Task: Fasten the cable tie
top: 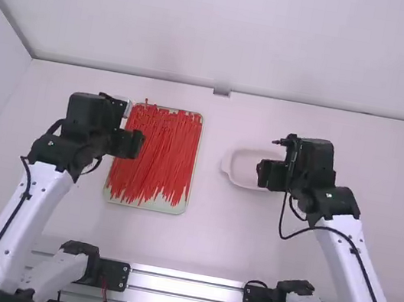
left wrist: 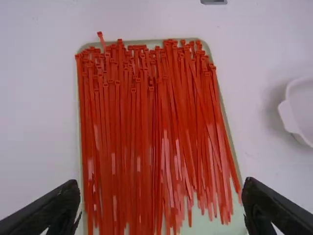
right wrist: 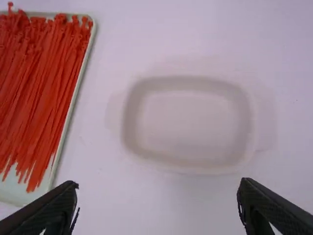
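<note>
The left gripper [left wrist: 160, 185] is wide open over the tray [top: 145, 204] of cable ties [left wrist: 151, 132]. The right gripper [right wrist: 157, 184] is wide open over the dish [right wrist: 188, 122] beside the tray.

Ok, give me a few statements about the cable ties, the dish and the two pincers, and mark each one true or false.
1. The red cable ties lie piled on a pale green tray. True.
2. The white dish holds a fastened cable tie. False: the dish is empty.
3. The left pincer grips one tie. False: it hangs open above the pile and holds nothing.
4. The right pincer is open above the dish. True.
5. In the high view the dish stands left of the tray. False: it stands to the right of the tray, apart from it.
</note>
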`<state>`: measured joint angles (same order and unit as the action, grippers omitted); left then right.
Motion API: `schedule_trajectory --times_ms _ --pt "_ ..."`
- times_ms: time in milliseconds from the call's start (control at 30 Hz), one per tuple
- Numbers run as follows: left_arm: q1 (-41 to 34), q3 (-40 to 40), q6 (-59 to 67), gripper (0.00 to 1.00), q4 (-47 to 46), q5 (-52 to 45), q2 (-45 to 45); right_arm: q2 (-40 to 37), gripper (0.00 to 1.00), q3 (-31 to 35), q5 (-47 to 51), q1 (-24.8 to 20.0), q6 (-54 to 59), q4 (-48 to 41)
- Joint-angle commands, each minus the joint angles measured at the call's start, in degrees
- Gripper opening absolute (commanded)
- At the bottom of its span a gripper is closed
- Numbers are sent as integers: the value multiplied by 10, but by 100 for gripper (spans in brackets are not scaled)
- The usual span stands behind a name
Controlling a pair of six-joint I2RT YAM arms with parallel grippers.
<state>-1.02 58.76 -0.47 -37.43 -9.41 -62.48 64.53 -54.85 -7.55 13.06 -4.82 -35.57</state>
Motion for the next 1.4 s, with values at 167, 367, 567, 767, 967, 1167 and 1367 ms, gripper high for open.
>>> schedule_trajectory --times_ms 167,367,567,767,967,1167,1367 --pt "1 56 -14 96 -18 -45 -55 11 95 -66 -28 15 -12 -41" --pt "-3 75 -16 99 -16 -51 -76 18 98 -83 -31 39 -14 -35" --pt "-1 83 -31 99 23 -50 -101 32 98 -85 -32 73 -14 -5" --pt "0 113 -41 99 34 -49 -145 32 98 -85 -31 92 -12 35" --pt "3 192 -26 99 21 -39 -231 33 98 -85 -31 74 -14 76" --pt "3 271 -27 99 14 -15 -333 38 98 -85 -32 59 -14 63" --pt "-2 332 -27 99 16 -16 -431 38 98 -85 -31 59 -14 25"
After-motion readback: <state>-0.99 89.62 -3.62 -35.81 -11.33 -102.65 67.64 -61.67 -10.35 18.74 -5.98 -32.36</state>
